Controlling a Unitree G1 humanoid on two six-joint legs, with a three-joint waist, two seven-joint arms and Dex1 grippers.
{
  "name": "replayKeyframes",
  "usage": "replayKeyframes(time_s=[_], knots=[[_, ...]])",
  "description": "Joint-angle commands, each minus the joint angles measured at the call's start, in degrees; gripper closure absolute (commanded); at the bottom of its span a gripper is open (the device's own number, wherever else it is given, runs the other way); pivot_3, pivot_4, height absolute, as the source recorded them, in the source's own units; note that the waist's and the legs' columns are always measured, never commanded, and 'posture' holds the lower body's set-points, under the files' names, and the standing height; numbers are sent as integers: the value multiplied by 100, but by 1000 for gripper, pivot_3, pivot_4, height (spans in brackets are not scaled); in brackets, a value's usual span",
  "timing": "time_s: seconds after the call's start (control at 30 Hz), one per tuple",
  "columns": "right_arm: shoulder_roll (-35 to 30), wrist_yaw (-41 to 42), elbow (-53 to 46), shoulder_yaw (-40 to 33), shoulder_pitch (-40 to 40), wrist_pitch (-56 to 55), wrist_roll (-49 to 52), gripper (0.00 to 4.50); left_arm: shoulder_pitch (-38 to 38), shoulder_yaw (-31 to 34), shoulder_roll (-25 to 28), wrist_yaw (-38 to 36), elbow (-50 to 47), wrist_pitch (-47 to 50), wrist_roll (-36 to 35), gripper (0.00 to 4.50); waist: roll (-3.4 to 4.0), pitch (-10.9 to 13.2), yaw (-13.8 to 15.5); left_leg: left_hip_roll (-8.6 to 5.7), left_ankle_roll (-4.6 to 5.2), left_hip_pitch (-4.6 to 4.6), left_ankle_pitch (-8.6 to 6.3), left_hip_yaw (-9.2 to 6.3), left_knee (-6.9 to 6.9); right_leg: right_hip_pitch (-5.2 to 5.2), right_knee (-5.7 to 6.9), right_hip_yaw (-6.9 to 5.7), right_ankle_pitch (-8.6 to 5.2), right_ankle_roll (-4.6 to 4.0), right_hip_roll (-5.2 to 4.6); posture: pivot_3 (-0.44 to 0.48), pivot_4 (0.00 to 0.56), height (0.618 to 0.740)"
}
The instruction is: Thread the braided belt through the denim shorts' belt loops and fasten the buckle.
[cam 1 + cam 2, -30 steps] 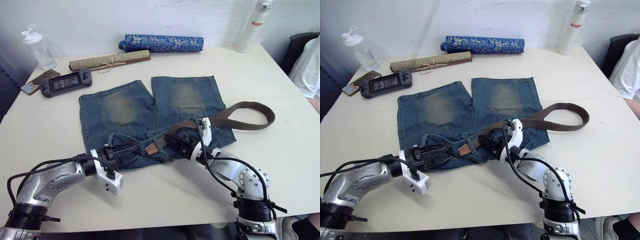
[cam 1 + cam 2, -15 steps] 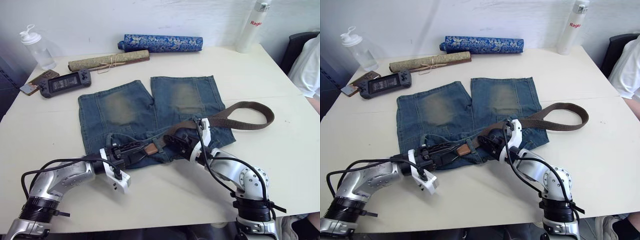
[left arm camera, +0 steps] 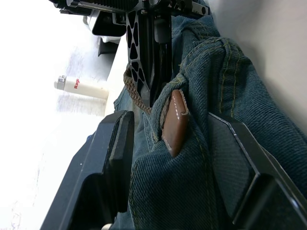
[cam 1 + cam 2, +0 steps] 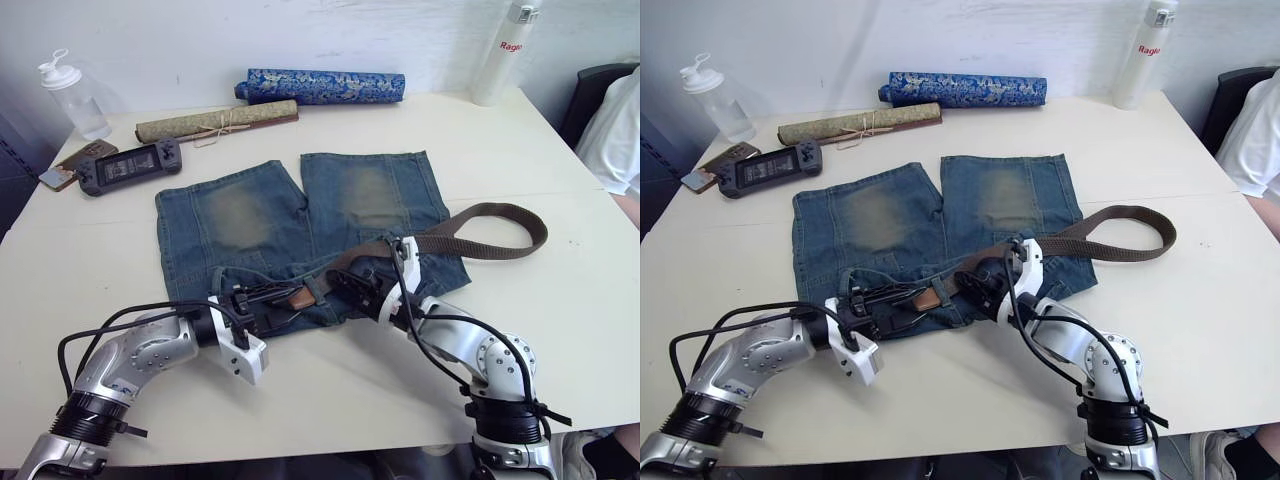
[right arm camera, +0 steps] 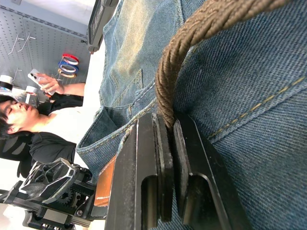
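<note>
At the faded blue denim shorts' [image 4: 300, 225] waistband, the right gripper [image 5: 165, 158] is pinching the dark-brown braided belt [image 4: 480, 235]; the left gripper [image 3: 170, 139] is partly open around its reddish-brown leather tip [image 3: 173, 122].

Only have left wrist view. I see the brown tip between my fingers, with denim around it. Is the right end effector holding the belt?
Observer: Yes. The right end effector is shut on the braided belt, with the strap pinched between its fingers.
Operator: Where's the slack?
Observer: It lies in one long loop on the table, to the robot's right of the denim shorts.
Operator: Buckle?
Observer: Cannot tell. The loop's returning end passes behind the right wrist.
</note>
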Motion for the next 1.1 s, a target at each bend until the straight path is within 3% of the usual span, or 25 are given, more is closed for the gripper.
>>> replayKeyframes(time_s=[0.03,0.1,0.23,0.6,0.77,0.93,0.97,1.1], knots=[[55,30,-102,232,71,44,30,4500,-113,13,6,4,-124,-68,-100,2162,0,0,0,0,0,0,0,0,0,0,0,0,0,0,0,0,150,637],[59,36,-96,243,64,31,25,4500,-149,-9,1,-5,-125,-85,-22,2630,0,0,0,0,0,0,0,0,0,0,0,0,0,0,0,0,150,637],[50,48,-106,257,68,24,20,4500,-165,-43,-22,-40,-166,-86,51,4446,0,0,2,0,0,0,0,0,0,0,0,0,0,0,0,0,150,637],[-29,-24,-238,168,29,-109,61,4500,-194,-86,-36,-111,-381,-15,441,4479,-1,-1,14,-1,0,0,0,1,1,2,0,0,0,0,-1,0,150,637],[-91,-175,-485,-7,41,-300,281,2715,-198,-73,-47,-92,-393,15,500,4500,0,0,15,-1,0,-1,0,0,1,1,0,0,0,0,-1,0,150,637],[-589,-84,-936,-294,176,-442,610,239,-175,-69,-51,-98,-430,71,497,4500,-1,0,29,-4,0,-4,0,0,3,2,-2,1,1,2,-4,0,150,637],[-1040,230,-1121,-481,301,-322,489,40,-179,-70,-48,-101,-416,90,487,4500,-1,0,35,-5,0,-3,0,0,4,3,-2,1,1,2,-4,0,150,637],[-2740,1526,-1746,-641,679,-196,-910,40,-202,-72,-35,-91,-380,122,457,4500,1,2,74,-14,1,-9,0,6,6,11,-19,0,6,14,-11,0,150,637]])
